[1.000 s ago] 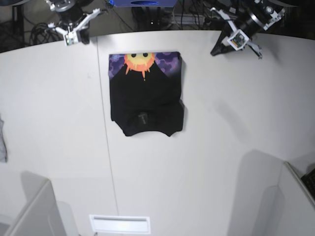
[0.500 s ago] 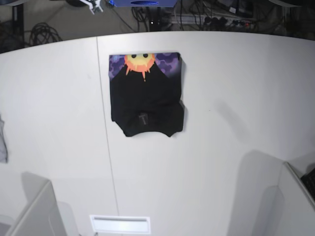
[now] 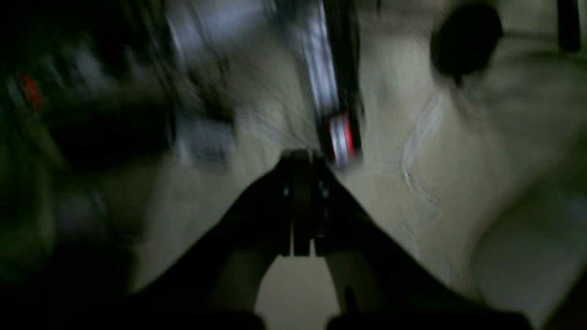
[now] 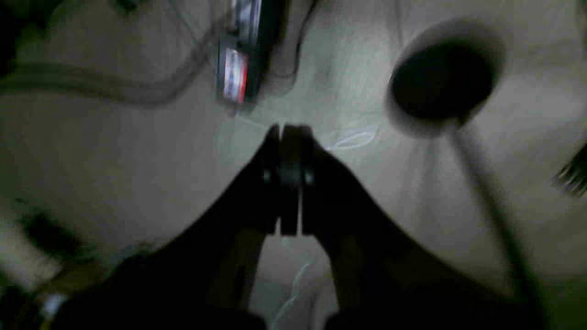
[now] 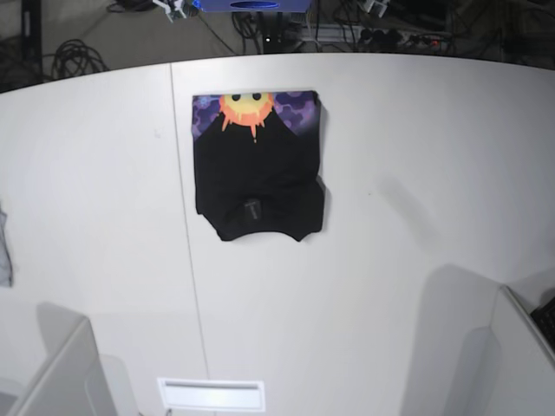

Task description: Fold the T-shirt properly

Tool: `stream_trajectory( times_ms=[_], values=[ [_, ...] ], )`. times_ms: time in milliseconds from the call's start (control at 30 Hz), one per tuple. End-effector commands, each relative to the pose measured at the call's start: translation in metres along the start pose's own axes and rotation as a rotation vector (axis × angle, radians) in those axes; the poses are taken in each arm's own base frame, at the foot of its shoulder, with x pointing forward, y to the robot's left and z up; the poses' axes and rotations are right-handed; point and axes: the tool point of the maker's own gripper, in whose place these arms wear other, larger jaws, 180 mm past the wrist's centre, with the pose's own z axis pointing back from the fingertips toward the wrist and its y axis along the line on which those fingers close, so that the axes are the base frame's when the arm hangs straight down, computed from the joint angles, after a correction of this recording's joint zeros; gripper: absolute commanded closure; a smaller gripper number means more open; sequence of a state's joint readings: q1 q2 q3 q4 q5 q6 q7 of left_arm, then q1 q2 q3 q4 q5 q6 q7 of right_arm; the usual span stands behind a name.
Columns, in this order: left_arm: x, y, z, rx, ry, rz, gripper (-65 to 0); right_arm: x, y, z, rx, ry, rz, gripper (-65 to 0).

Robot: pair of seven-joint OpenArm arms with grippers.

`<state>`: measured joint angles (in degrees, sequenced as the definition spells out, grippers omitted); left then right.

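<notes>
The black T-shirt (image 5: 258, 178) lies folded into a rough rectangle on the white table (image 5: 390, 217), at the far middle. Its orange sun-face print on purple (image 5: 247, 108) shows along the far edge. Neither gripper touches it. Only tips of the arms show at the top edge of the base view, the right (image 5: 169, 7) and the left (image 5: 375, 5). In the blurred left wrist view my left gripper (image 3: 300, 158) is shut and empty over the floor. In the blurred right wrist view my right gripper (image 4: 289, 133) is shut and empty too.
A small grey cloth scrap (image 5: 4, 251) lies at the table's left edge. White partitions stand at the front left (image 5: 61, 373) and front right (image 5: 512, 347). A blue box (image 5: 247, 4) and cables (image 5: 74, 56) lie beyond the far edge.
Both arms have pulled back from the table's far edge and nearly left the base view. The T-shirt has not moved.
</notes>
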<state>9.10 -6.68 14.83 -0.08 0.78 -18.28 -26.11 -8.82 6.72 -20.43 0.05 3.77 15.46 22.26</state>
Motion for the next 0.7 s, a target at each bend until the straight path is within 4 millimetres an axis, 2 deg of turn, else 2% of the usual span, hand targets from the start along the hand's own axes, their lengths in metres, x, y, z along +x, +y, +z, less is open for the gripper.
stream_trajectory(
  times_ms=[0,133,333,400,500,567,667],
  values=[
    [-0.001,-0.005,-0.003,0.006,0.014,-0.010,0.0,-0.006,0.008,0.000,0.026,0.008,0.018,0.0],
    [-0.007,-0.009,-0.008,0.050,0.072,-0.034,0.0,-0.018,-0.001,0.003,0.020,0.070,0.068,0.0],
    [0.017,-0.011,-0.015,0.048,0.012,-0.052,0.0,-0.025,0.002,0.004,0.025,0.078,0.067,0.0],
    [0.020,-0.010,-0.015,0.050,0.007,-0.054,0.0,-0.028,0.005,0.004,0.028,0.082,0.064,0.0],
    [0.018,-0.006,-0.013,0.054,0.007,-0.056,0.0,-0.042,0.016,0.006,0.045,0.102,0.057,0.0],
    [0.013,-0.007,-0.012,0.054,0.013,-0.055,0.0,-0.040,0.024,0.004,0.056,0.097,0.054,0.0],
    [0.009,0.007,-0.008,0.079,0.022,-0.048,0.0,-0.039,0.026,0.003,0.057,0.092,0.042,0.0]
  ],
)
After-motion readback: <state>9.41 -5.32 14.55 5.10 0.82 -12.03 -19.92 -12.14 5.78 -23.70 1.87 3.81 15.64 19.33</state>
